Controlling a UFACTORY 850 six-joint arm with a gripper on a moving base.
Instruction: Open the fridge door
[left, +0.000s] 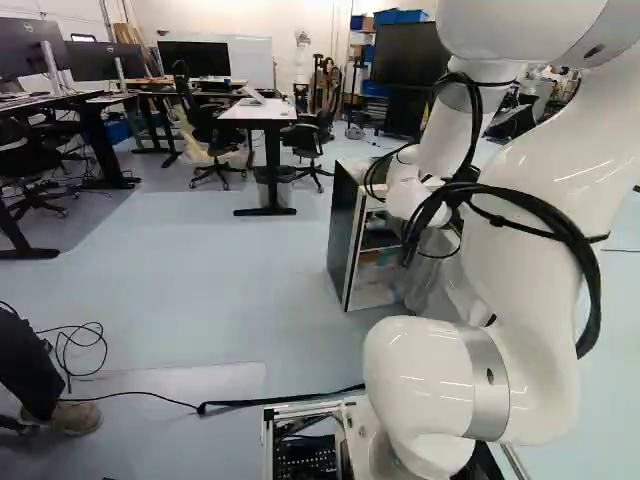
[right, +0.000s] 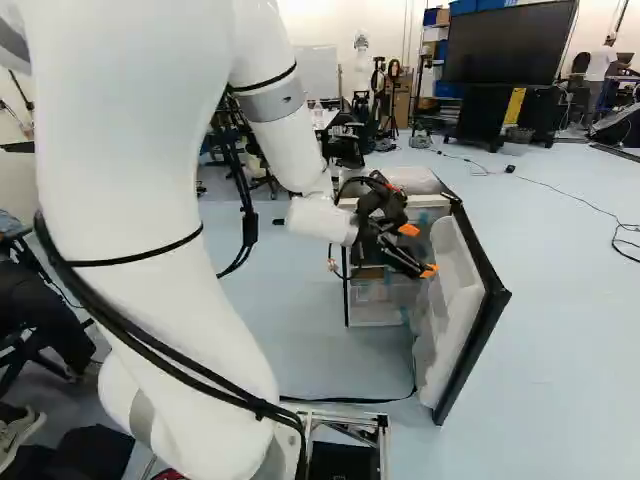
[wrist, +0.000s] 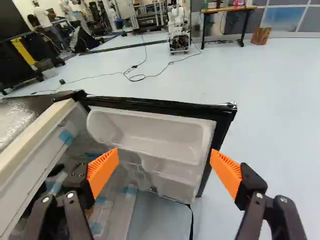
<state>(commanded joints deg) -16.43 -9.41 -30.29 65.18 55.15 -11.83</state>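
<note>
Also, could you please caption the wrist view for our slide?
Open end effector before the fridge door, which stands open, white bins inside.

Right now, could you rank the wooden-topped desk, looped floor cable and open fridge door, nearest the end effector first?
1. Open fridge door, just ahead.
2. Looped cable, on the floor beyond the door.
3. Wooden-topped desk, farther ahead, past the cable.

No readable text, no legible labels, numbers or signs
</note>
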